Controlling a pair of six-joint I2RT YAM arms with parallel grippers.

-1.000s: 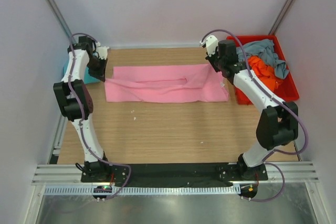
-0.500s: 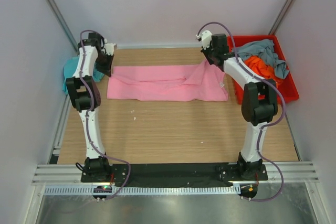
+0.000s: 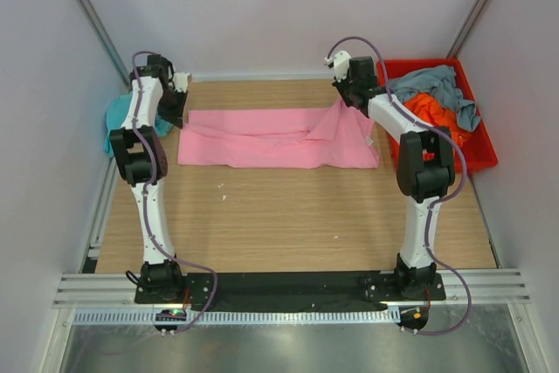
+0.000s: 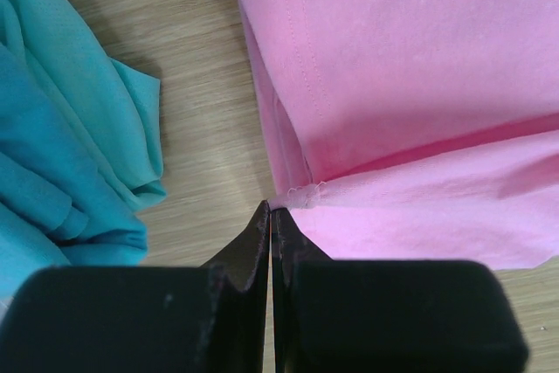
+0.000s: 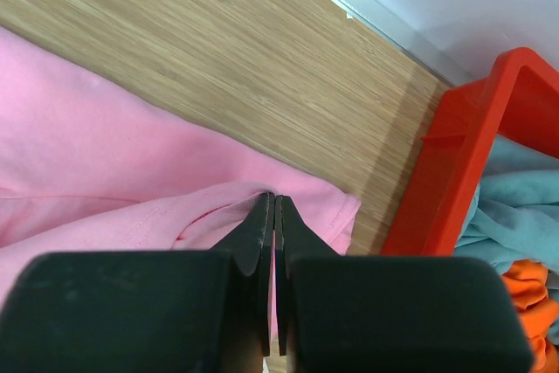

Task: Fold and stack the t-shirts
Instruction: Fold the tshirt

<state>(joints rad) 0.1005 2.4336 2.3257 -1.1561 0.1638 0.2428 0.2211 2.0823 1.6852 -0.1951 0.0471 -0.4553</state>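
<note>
On the wood table [image 3: 288, 216], pink shirt [image 3: 271, 139] lies by the far edge, left claw [image 4: 269, 212] and right claw [image 5: 273, 204] pinching its ends; plain wood in front.

Plain pink t-shirt [image 3: 279, 137], red bin [image 3: 483, 141]

flat t-shirt [image 3: 279, 139] lies between crumpled t-shirt [image 3: 113, 120], left, and bin [image 3: 486, 153], right.

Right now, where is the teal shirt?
In the top view the teal t-shirt lies crumpled at the far left edge of the table, just left of the pink t-shirt, with a strip of bare wood between them.
</note>
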